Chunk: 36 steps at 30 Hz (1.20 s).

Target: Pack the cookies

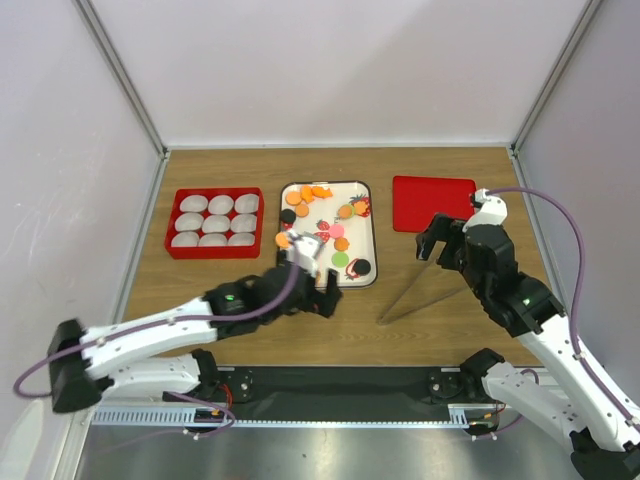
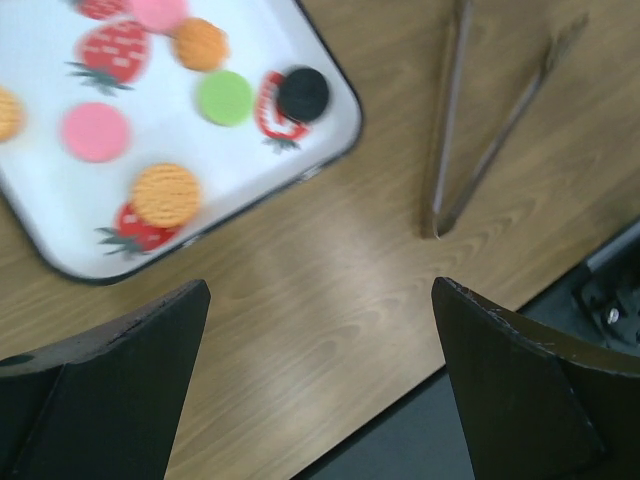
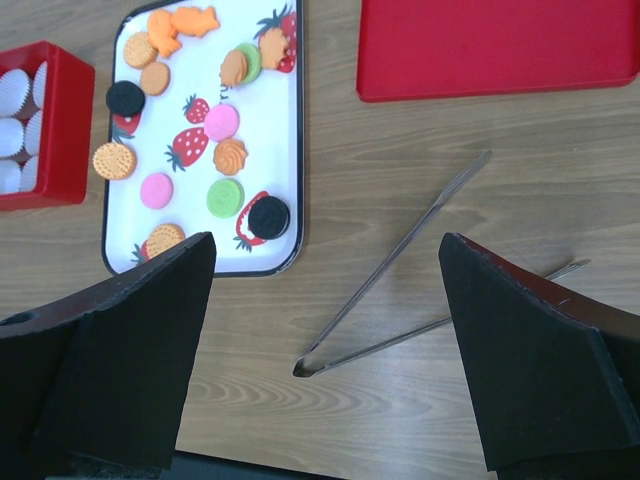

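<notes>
Cookies [image 3: 225, 197] (mostly orange) lie scattered on the strawberry-print tray [image 3: 270, 150] mid-worktop. Left gripper [image 2: 320, 290] and right gripper [image 3: 328, 240] both gape empty; metal tongs [image 3: 400, 257] lie right of the tray.

Light is bright, even and soft from above, with only faint shadows under the tongs [image 3: 401, 256]. The left wrist view is blurred, its cookies [image 2: 165, 193] smeared, with a pale sheen on the table [image 2: 330, 260]; the other views are sharp.
</notes>
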### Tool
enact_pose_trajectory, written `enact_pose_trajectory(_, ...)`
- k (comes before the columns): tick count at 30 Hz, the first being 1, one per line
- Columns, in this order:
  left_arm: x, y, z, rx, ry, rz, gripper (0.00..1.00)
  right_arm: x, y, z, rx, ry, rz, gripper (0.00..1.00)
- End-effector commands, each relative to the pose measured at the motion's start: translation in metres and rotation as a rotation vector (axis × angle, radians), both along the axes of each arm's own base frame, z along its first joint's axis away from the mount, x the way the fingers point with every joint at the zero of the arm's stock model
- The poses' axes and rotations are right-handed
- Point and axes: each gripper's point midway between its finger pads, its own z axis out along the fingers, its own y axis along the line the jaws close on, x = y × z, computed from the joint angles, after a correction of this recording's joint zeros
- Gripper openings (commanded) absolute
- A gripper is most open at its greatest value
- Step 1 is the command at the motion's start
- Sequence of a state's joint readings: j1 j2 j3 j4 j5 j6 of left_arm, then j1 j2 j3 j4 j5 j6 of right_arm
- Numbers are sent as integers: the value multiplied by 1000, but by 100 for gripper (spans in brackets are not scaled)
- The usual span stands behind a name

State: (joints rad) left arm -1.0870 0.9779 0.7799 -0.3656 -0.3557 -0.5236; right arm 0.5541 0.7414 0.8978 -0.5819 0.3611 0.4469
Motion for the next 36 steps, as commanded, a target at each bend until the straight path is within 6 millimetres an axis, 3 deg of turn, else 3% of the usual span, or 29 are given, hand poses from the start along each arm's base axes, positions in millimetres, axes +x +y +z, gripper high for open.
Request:
enact_pose_trajectory(1,-1,-53,11,-42,-63,-40,100,-4,-11,28,3,-48,-30,100)
enact_pose_trajectory(6,-7,-124,-12,46,-120,-163,100,-8,-12,38,23,-51,-33,100)
enact_pose_trajectory(8,-4,-144,-15,57,-141,-202,100,-11,-13,37,28,-43,-31,100)
enact_pose_trajectory(10,-2,-161,-32,93,-139,-238,100,-14,-15,39,32,-45,-32,100)
enact_pose_trajectory(12,-1,-185,-25,62,-172,-291,100,-17,-17,42,32,-48,-37,100)
enact_pose_trajectory(13,-1,-192,-39,89,-163,-310,100,-19,-19,42,31,-50,-39,100)
enact_pose_trajectory(14,0,-201,-37,89,-174,-335,100,-20,-20,42,31,-50,-39,100)
enact_pose_trajectory(15,0,-207,-40,91,-178,-348,100,-21,-20,42,30,-49,-39,100)
enact_pose_trajectory(16,2,-211,-55,123,-175,-359,100,-22,-21,44,34,-54,-38,100)
enact_pose_trajectory(18,5,-222,-56,130,-192,-372,100,-23,-20,44,36,-51,-34,100)
enact_pose_trajectory(24,9,-245,-87,184,-234,-460,99,-25,-21,44,46,-55,-33,100)
enact_pose_trajectory(30,15,-255,-116,246,-256,-487,98,-27,-24,45,47,-62,-42,100)
enact_pose_trajectory(36,24,-261,-124,233,-244,-497,94,-28,-24,44,54,-66,-42,100)
